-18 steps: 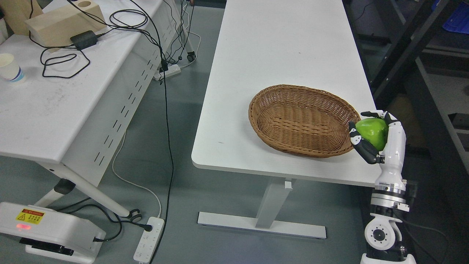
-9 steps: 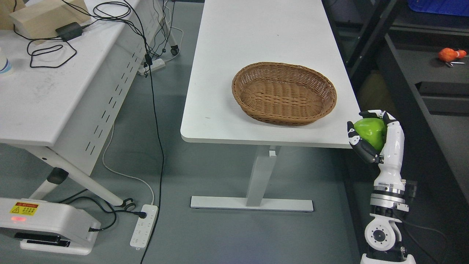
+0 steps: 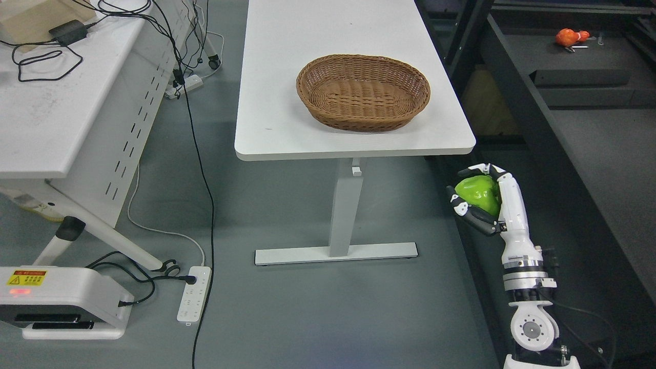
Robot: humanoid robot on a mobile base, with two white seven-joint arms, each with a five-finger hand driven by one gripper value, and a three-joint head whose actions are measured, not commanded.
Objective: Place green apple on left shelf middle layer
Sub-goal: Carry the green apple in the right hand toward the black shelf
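My right hand [image 3: 479, 197] rises from the lower right, below and to the right of the white table's near corner. Its fingers are curled around a green apple [image 3: 479, 192], which it holds in the air over the floor. An empty brown wicker basket [image 3: 363, 91] sits on the white table [image 3: 287, 128], well up and left of the hand. A dark shelf [image 3: 589, 133] runs along the right side of the picture, right of the hand. My left arm does not show.
An orange object [image 3: 568, 37] lies on the dark shelf at the top right. A second white table [image 3: 41, 133] with cables stands at the left. A power strip [image 3: 192, 294] and a white device [image 3: 56, 302] lie on the grey floor.
The camera has drawn back: the table and basket have shifted up and left in the picture. The hand, still holding the apple, now stands off the table's corner over the floor.
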